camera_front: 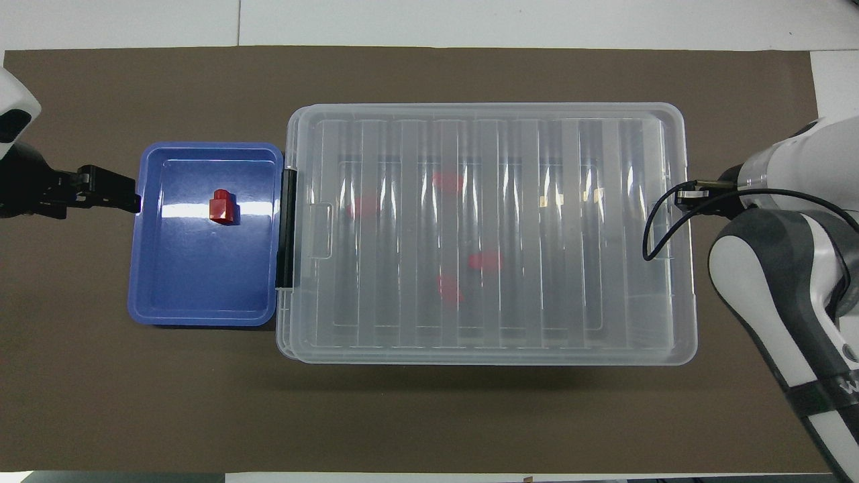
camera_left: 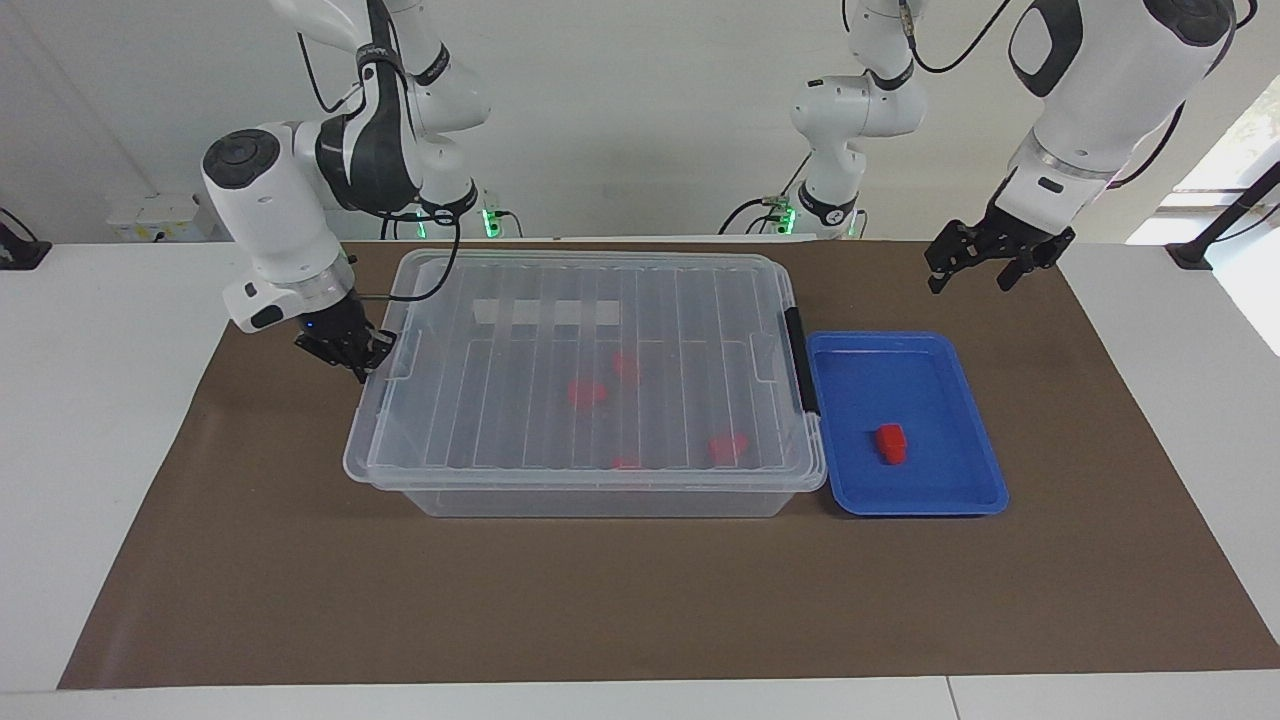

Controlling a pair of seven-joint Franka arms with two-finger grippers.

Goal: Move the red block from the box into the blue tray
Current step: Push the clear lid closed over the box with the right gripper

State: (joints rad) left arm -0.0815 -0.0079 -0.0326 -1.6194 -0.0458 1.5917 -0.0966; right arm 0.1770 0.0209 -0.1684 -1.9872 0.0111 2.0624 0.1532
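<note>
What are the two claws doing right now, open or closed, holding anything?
Left gripper: open, holding nothing, up in the air by the blue tray.
Right gripper: shut on the lid edge of the box.

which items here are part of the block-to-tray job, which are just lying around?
Job:
- red block, lying in the blue tray
- box, lid on
- right claw, shut at the lid's edge
- left claw, open, waiting

Lying about:
- red pieces inside the box
- brown mat
</note>
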